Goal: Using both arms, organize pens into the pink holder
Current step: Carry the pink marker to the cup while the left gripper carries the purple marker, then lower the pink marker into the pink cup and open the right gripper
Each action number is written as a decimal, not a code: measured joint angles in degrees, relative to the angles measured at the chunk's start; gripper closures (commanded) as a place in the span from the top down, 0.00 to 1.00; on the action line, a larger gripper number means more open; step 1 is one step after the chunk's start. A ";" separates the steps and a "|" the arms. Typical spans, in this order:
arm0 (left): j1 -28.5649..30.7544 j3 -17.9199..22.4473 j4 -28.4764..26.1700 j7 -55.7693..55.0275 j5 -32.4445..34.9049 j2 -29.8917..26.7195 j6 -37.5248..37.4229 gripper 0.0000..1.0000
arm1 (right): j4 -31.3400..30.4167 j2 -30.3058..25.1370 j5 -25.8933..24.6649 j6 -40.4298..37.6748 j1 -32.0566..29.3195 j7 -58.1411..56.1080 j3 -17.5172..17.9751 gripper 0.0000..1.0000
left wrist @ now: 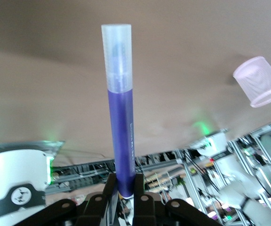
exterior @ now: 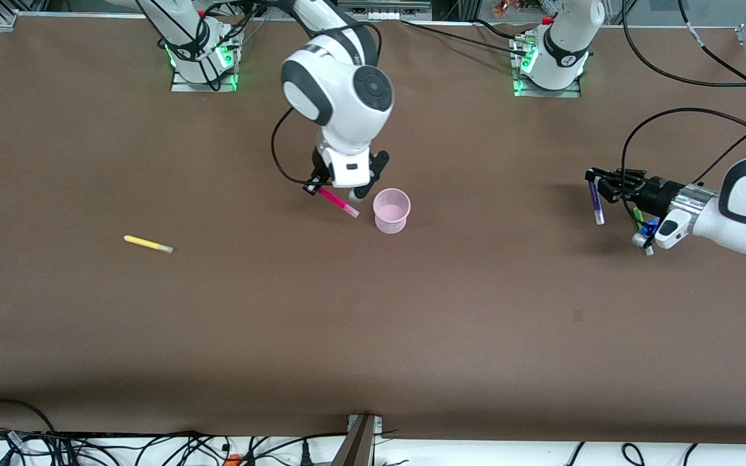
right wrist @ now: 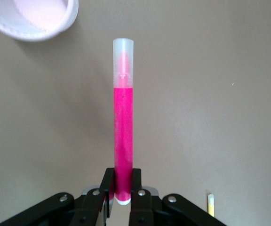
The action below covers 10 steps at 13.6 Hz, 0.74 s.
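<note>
The right pincer (exterior: 315,188) grips the slim magenta pink marker pen (exterior: 338,202) by its end, slanted beside the small round pale pink translucent plastic cup (exterior: 391,210), probably so that it can tip in. The left pincer (exterior: 595,183) clamps the dark purple marker pen (exterior: 596,204) over the desk (exterior: 412,323), well apart from that cup toward the left arm's end, seemingly awaiting its turn.

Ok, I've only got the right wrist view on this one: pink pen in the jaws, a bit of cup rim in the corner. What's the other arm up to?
Observer: The left gripper is shut on a purple pen, up over bare table toward the left arm's end.
Operator: Is my pink pen over the cup yet?
Observer: Not yet. The right gripper holds it tilted, its tip just short of the cup, on the side toward the right arm's end.
Operator: I see a yellow tip at the edge. Where is that pen?
Observer: The yellow pen lies flat on the table toward the right arm's end, nearer to the front camera than the cup.
</note>
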 measured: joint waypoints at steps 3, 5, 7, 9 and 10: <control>0.79 0.03 0.30 -0.20 -7.00 0.04 -5.28 0.00 | 1.91 1.46 -2.96 -1.49 2.99 1.94 -0.20 0.00; 0.79 -0.02 0.30 -1.44 -11.63 0.08 -8.60 0.00 | 2.32 1.46 -5.82 -2.85 5.12 5.07 -0.23 0.00; 0.69 -0.15 0.29 -2.83 -15.82 0.14 -11.18 0.00 | 2.35 1.51 -7.32 -3.09 7.18 10.18 -0.22 0.00; 0.47 -0.35 0.27 -4.95 -19.26 0.30 -12.34 0.00 | 2.89 2.11 -7.75 -3.03 8.03 12.77 -0.27 0.00; 0.33 -0.54 0.27 -6.38 -20.43 0.37 -12.42 0.00 | 3.76 2.98 -7.75 -3.01 8.23 12.88 -0.30 0.00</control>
